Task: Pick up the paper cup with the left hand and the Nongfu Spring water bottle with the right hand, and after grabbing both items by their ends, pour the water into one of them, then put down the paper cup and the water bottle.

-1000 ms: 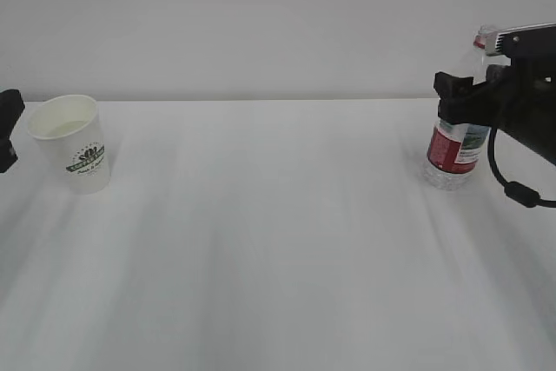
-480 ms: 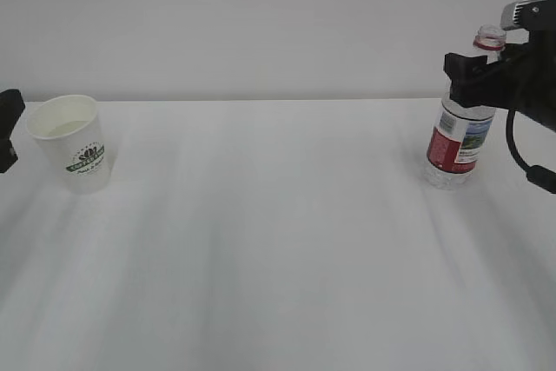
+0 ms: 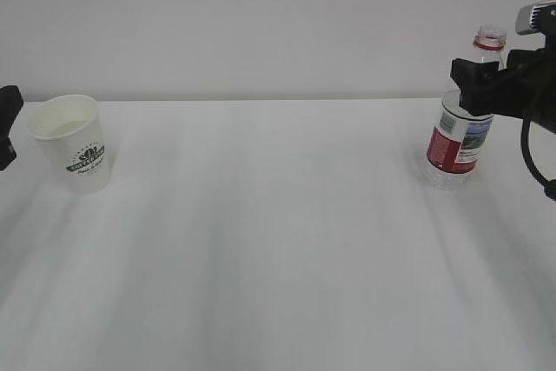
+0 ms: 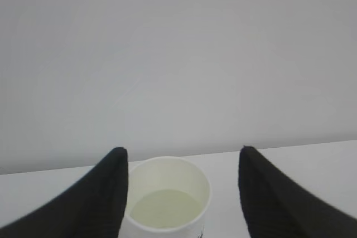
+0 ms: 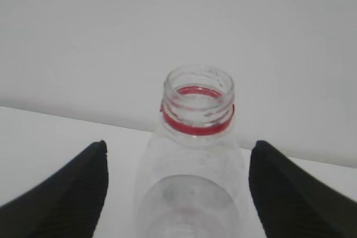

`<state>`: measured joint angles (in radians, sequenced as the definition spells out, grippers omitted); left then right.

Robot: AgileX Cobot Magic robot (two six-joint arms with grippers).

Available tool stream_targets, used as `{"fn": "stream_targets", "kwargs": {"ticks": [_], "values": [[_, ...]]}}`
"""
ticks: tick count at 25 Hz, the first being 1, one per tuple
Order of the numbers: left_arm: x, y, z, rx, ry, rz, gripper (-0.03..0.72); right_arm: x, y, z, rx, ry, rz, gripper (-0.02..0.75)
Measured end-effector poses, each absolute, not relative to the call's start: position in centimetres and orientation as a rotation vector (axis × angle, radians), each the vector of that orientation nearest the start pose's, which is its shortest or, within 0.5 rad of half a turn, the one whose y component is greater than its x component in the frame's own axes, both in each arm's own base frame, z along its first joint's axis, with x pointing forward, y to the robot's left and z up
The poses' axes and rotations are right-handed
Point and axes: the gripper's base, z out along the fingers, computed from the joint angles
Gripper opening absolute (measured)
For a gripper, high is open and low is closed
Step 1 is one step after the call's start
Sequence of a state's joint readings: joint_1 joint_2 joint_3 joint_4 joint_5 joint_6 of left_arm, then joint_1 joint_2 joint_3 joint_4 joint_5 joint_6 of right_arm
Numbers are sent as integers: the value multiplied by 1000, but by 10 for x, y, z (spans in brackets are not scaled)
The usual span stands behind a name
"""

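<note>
Paper cup and bottle both standing free, jaws wide around each

Paper cup [image 3: 73,142] stands at the left side of the white table [image 3: 278,241], upright, with pale water [image 4: 163,208] lying in its bottom. It is thin white paper, tapered, with a dark green round logo on the side and a cream inside. I judge it light and soft: a hard squeeze would bend the wall and push the liquid up, so a gentle hold low on the body, under the rolled rim, seems best. In the left wrist view the left hand [image 4: 181,193] has its two black fingers [image 4: 106,188] spread on both sides of the cup; the left one looks very close to the rim, but I cannot tell if it touches. The jaws are released and hold nothing.

Farther back on the right stands the Nongfu Spring water bottle [image 3: 463,119], upright, uncapped, taller than the cup. It is clear plastic with a red neck ring and a red-and-white label. The plastic looks smooth and thin, so it may be slippery and may dent; it seems almost empty, therefore light and easy to tip. The labelled middle gives the surest place to hold. The right hand [image 5: 177,193] keeps its jaws wide apart, one finger on each side of the bottle with a clear gap, so nothing is grasped

Behind all is a plain grey wall [image 3: 261,23]
</note>
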<state>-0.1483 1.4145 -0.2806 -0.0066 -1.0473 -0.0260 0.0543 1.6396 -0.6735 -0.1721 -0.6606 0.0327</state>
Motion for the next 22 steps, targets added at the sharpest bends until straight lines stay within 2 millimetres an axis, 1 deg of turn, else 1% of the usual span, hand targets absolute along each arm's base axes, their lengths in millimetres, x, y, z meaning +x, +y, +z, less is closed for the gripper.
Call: {"fn": "stream_targets", "kwargs": {"ticks": [8, 16, 22], "values": [[227, -33, 204, 93, 1560, -131, 452, 306, 26, 214, -211, 1767, 56, 591], [214, -31, 225, 113, 1530, -106, 451, 277, 24, 219, -210, 1769, 54, 591], [198, -29, 244, 138, 1500, -76, 451, 256, 22, 225, -199, 1775, 48, 590]]}}
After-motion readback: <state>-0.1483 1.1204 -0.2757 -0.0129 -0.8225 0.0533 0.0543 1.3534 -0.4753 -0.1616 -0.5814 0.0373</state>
